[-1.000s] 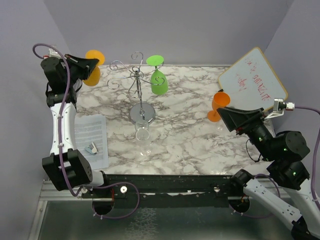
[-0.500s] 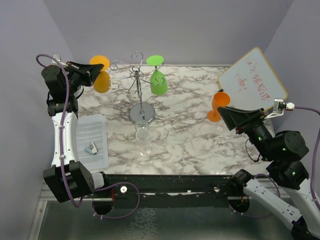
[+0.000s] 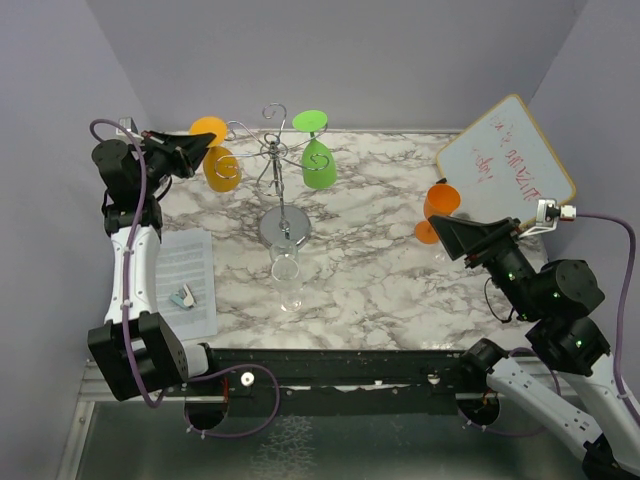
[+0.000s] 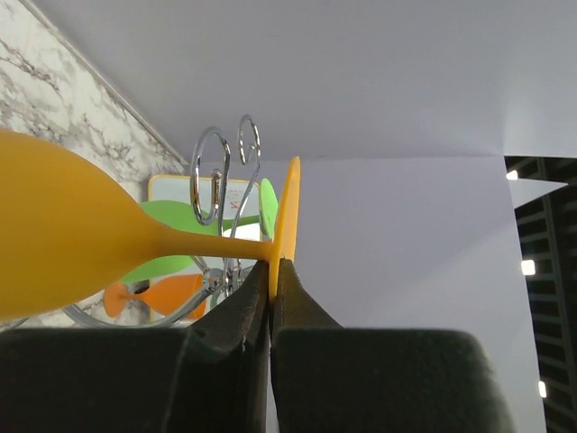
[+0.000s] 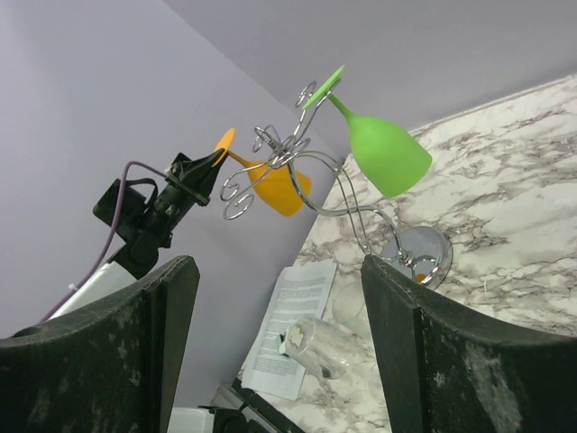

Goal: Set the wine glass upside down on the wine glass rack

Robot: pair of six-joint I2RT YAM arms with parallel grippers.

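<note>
Arm (image 3: 131,265) on left stands raised, jaws pinching wine glass (image 3: 221,166) foot.

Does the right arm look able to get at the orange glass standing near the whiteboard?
Probably yes: the right hand is open and close beside the orange glass, and nothing stands between them in the top view.

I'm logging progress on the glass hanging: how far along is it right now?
Done: a green glass hangs upside down on the wine glass rack. In hand: the left gripper is shut on the foot of a yellow wine glass, tilted foot-up at the rack's left arms, not released. Left: seat and release it; an orange glass stands by the open right gripper and a clear glass stands before the rack's base.
</note>
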